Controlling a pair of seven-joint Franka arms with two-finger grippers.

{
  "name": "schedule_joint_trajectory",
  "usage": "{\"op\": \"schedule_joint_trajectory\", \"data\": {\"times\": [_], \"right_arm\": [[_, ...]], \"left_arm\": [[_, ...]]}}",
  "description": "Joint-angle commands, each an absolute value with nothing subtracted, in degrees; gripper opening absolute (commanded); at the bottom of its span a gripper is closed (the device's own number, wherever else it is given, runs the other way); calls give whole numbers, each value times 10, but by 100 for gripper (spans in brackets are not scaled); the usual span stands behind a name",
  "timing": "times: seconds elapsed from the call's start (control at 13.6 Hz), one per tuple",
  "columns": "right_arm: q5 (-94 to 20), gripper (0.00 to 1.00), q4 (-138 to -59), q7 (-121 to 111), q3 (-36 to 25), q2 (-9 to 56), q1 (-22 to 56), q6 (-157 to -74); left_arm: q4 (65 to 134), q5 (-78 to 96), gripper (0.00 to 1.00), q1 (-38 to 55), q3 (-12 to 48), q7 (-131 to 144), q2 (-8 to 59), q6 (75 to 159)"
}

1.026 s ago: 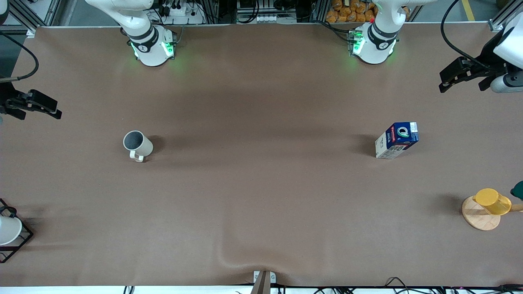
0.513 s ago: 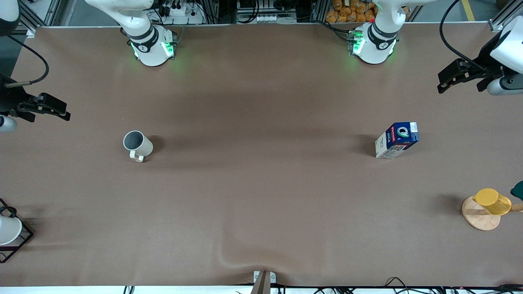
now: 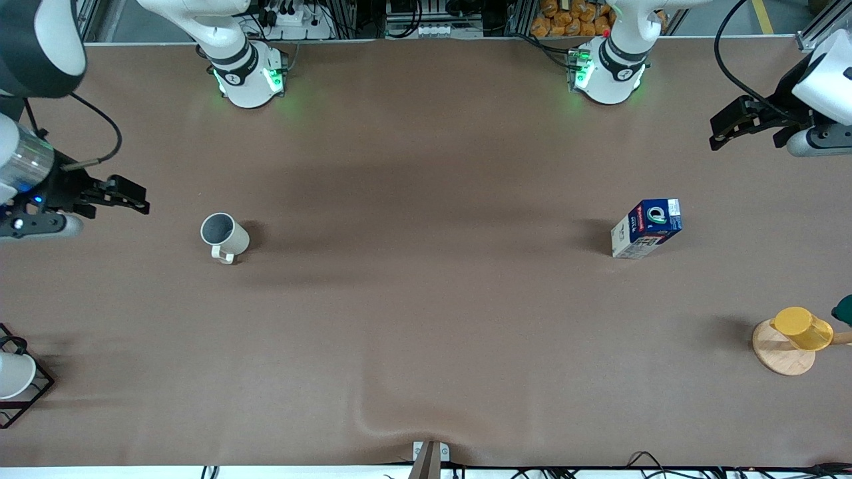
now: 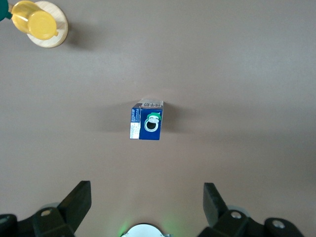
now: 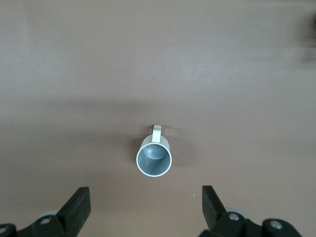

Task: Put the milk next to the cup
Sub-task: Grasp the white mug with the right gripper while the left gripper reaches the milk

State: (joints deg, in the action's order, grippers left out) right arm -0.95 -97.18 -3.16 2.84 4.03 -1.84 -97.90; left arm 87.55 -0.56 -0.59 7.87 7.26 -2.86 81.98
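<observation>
The left gripper (image 3: 717, 138) hangs in the air over the tabletop near the left arm's end edge, toward the corner by the robot bases; its fingers (image 4: 76, 200) are spread wide and hold nothing. The milk (image 3: 646, 228) stands upright on the table, well apart from that gripper and nearer the front camera than the spot below it, toward the left arm's end. The carton has a dark blue top and a white lower part; a red logo band shows on the top beside the round cap, with small lettering on the side too fine to read. In the left wrist view the carton (image 4: 146, 121) shows apart from both fingers. The right gripper (image 3: 138, 201) is over the table near the right arm's end edge, its fingers (image 5: 78, 207) also spread wide and empty. The cup (image 3: 223, 236) stands upright just beside the spot under that gripper, handle turned toward the front camera, grey inside showing in the right wrist view (image 5: 154, 158). Milk and cup stand well apart, toward the two ends of the table.
</observation>
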Motion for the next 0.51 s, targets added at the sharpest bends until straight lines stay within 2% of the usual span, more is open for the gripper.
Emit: {"op": "schedule_joint_trajectory", "data": {"times": [0.0,0.22,0.44], "right_arm": [[-11,100,-1040,-33,28,33,-12,-1015],[-11,100,-1104,-33,27,33,-7,-1070],[-11,100,-1129,-10,28,51,1,-1085]], "left_arm": [[881,-30,100,-4,103,36,-33,815],[917,-54,100,-4,112,-63,-34,862],[970,-55,100,-17,107,-204,-36,914]]}}
